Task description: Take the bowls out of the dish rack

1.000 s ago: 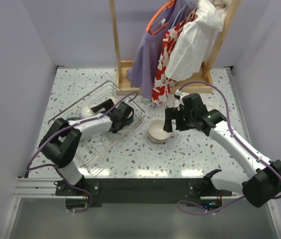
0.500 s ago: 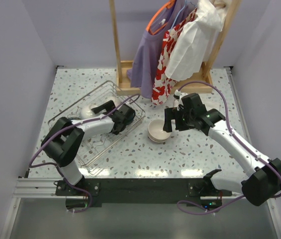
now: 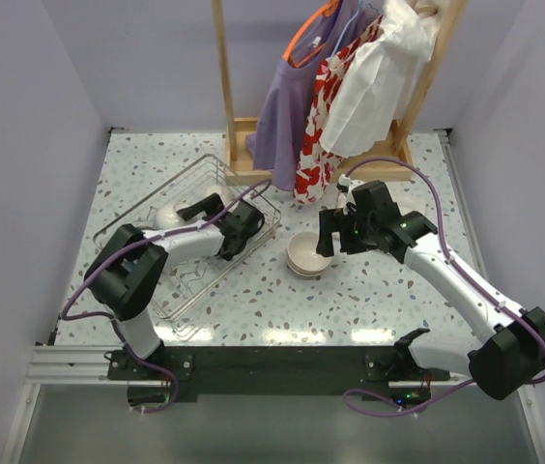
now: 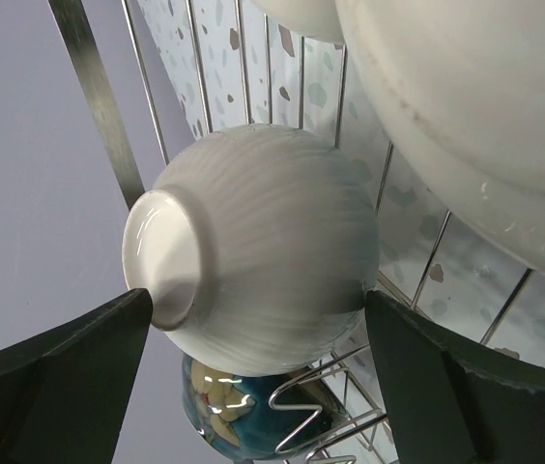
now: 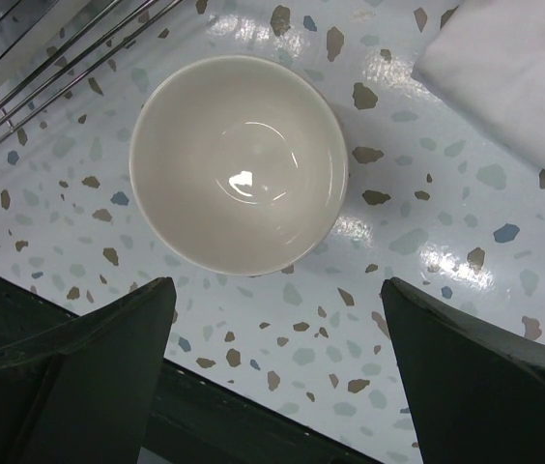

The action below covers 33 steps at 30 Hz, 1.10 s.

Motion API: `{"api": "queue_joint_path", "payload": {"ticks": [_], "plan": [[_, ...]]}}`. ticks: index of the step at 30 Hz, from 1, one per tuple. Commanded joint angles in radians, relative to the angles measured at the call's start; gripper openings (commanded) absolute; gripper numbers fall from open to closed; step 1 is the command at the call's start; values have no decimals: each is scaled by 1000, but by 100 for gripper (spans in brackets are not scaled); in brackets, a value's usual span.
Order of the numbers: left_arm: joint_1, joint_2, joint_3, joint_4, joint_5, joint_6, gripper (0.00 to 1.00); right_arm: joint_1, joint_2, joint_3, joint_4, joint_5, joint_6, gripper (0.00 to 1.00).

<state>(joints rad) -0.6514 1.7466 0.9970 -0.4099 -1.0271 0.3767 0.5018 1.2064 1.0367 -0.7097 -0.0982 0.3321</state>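
Since a second ago the left gripper (image 3: 241,227) has stayed almost in place inside the dish rack (image 3: 157,195), but the left arm's elbow has swung in towards the rack. The right gripper (image 3: 329,235) and the beige bowls (image 3: 308,253) under it have hardly moved.

In the left wrist view the left gripper's fingers (image 4: 55,372) stand wide apart, one on each side of a ribbed white bowl (image 4: 263,261) that lies on its side in the rack, its foot turned to the left. The tips come very close to the bowl, but I cannot tell whether they touch it. The right gripper is also spread wide and holds nothing. It hangs over the beige bowls, which stand upright on the speckled table (image 3: 369,300) just beside the rack.

Counted in the rack from the left wrist view, there is the ribbed white bowl, a dark blue patterned bowl (image 4: 224,420) just below it, a larger white bowl (image 4: 485,126) close to the camera, and a sliver of another pale one (image 4: 301,12) at the top edge. Two nested bowls stand on the table. There are two arms and one rack.
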Motion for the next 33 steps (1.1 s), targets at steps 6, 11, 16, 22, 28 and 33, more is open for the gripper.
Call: {"api": "queue_joint_path", "payload": {"ticks": [6,11,16,22,28,33], "plan": [[13,-140,63,40,-99,-105,89,-2,-8,22,26,-20,8,93],[15,-164,84,49,-64,-125,82,-3,-10,22,26,-20,12,93],[15,-150,127,-12,-41,-217,82,-2,-16,20,23,-18,10,93],[16,-209,137,-73,68,-285,95,-2,-19,23,16,-12,7,93],[38,-252,140,-216,128,-459,100,-2,-15,22,16,-12,4,93],[209,-383,111,-222,446,-710,100,-2,-8,22,19,-20,5,93]]}}
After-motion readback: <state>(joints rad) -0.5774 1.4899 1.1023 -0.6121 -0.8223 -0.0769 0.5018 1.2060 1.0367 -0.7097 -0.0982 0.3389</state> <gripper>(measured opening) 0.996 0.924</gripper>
